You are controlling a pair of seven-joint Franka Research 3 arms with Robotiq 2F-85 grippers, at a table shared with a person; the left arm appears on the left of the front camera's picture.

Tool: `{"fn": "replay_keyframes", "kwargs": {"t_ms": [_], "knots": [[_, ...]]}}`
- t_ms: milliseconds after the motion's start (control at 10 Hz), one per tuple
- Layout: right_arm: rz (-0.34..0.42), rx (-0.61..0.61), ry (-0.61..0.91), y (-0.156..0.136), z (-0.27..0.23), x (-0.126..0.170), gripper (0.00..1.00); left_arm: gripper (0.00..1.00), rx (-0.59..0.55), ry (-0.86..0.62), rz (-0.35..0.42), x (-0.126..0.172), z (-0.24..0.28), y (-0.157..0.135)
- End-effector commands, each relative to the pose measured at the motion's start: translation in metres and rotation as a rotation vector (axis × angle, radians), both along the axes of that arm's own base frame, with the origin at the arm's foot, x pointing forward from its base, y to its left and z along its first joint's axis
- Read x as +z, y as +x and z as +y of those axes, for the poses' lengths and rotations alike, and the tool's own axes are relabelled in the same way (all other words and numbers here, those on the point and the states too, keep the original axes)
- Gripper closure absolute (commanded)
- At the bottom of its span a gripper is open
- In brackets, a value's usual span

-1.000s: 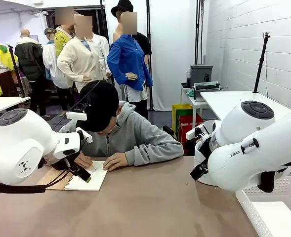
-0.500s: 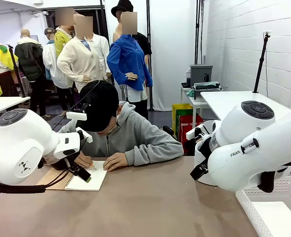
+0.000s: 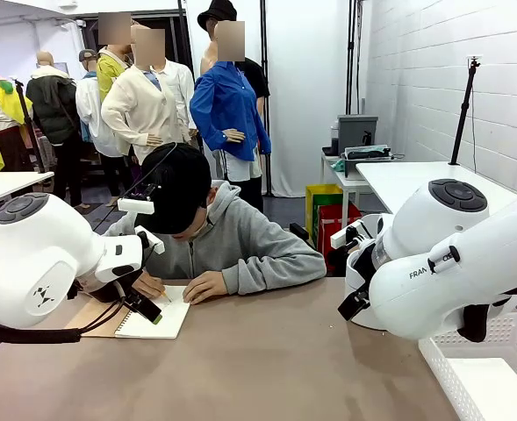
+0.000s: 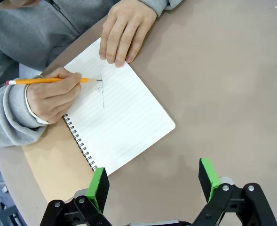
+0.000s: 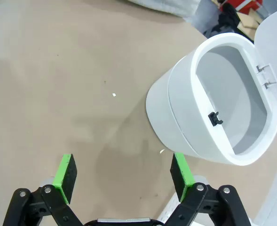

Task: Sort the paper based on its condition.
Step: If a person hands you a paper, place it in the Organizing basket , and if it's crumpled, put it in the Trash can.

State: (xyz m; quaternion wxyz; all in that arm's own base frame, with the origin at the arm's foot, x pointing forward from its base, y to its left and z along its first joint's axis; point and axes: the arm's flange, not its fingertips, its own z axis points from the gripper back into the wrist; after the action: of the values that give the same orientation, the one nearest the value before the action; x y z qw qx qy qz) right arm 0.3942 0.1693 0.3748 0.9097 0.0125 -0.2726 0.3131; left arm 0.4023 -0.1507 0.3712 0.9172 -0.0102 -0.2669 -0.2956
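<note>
On the right arm (image 3: 469, 263), black lettering (image 3: 419, 273) begins "FRA", the rest hidden.

It was a robotics lab. Two white robot arms, the left arm (image 3: 39, 263) and the right arm (image 3: 455, 272), stood at the near side of a brown worktop (image 3: 267, 368). On the right ran a white painted brick wall (image 3: 434, 70), and a black stand (image 3: 463, 114) rose at a far white table (image 3: 416, 180).
</note>
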Motion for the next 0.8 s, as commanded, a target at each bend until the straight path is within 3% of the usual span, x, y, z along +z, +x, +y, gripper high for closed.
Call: {"fn": "replay_keyframes", "kwargs": {"t_ms": [0, 300, 700], "knots": [[0.000, 0.000, 0.001, 0.000, 0.000, 0.000, 0.00, 0.00, 0.001, 0.000, 0.000, 0.000, 0.001, 0.000], [0.000, 0.000, 0.000, 0.000, 0.000, 0.000, 0.00, 0.00, 0.000, 0.000, 0.000, 0.000, 0.000, 0.000], [0.145, 0.006, 0.036, -0.013, 0.034, 0.016, 0.00, 0.00, 0.028, -0.011, 0.110, 0.043, -0.014, -0.023]]}}
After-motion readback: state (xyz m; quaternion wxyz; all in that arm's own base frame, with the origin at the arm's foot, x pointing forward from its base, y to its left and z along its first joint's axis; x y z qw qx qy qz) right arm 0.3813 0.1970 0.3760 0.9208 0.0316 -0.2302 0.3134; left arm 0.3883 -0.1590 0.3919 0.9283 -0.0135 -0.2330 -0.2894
